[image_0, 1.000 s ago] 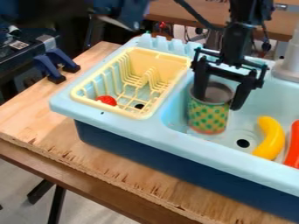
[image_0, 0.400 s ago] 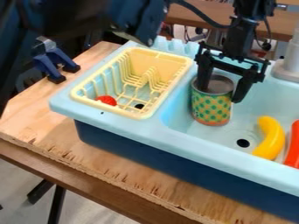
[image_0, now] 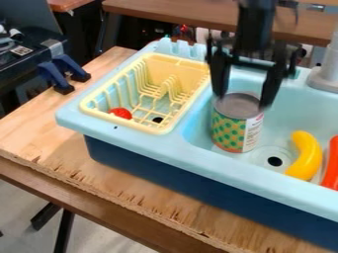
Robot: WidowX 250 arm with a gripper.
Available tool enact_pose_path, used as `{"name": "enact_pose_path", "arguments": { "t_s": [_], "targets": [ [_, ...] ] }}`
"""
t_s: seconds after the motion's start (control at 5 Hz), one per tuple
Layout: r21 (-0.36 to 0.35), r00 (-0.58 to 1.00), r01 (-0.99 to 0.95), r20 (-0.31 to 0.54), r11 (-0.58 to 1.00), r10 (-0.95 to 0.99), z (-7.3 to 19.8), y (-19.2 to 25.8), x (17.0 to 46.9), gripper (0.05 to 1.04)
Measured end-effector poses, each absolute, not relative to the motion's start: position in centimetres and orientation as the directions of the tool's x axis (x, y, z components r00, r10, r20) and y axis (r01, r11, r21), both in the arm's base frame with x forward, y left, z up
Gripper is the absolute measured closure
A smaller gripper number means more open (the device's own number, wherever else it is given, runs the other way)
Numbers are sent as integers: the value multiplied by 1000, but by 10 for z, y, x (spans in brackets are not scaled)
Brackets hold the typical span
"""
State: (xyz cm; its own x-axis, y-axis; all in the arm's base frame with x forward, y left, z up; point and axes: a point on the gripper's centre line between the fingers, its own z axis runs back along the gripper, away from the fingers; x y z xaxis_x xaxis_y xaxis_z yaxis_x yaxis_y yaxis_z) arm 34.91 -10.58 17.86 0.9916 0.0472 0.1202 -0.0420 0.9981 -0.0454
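Camera view, near edge: a wooden board (image_0: 125, 185) with a rough, splintered front edge runs slantwise across the table.
Sink: a toy one on the board, with a dark blue outer wall (image_0: 185, 182) and a pale blue rim (image_0: 198, 156) that stands between the near side and the basin.
Red thing: an orange-red object (image_0: 332, 165), cut off by the right edge of the view, lies in the basin.
Banana: a yellow toy banana (image_0: 306, 155) lies just left of the red thing, curving past the right side of the drain (image_0: 274, 161).
Can: upright in the basin, left of the drain; the can (image_0: 230, 132) has a grey top, green spots on yellow and a pale panel on its right side.
Claw: the black gripper (image_0: 243, 102) hangs over the can, spread, its tips to either side of the top; whether they touch it, I cannot tell.
Rack: a yellow dish rack (image_0: 165, 129) fills much of the sink's left part, its raised side next to the can's basin; a red ball (image_0: 121, 113) lies inside.
Faucet: a grey base (image_0: 324, 76) at the far right rim.
Beyond: blue clamps (image_0: 61, 74) at the board's left edge, and a brown table (image_0: 165, 11) behind.
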Motion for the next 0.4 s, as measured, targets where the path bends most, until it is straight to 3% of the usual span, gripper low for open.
{"name": "enact_pose_path", "arguments": {
  "t_s": [0.2,0.4],
  "targets": [
    [-111,980,-25,194,994,46,178,-115,335,82],
    [-117,979,-25,199,993,48,172,-114,331,82]
  ]
}}
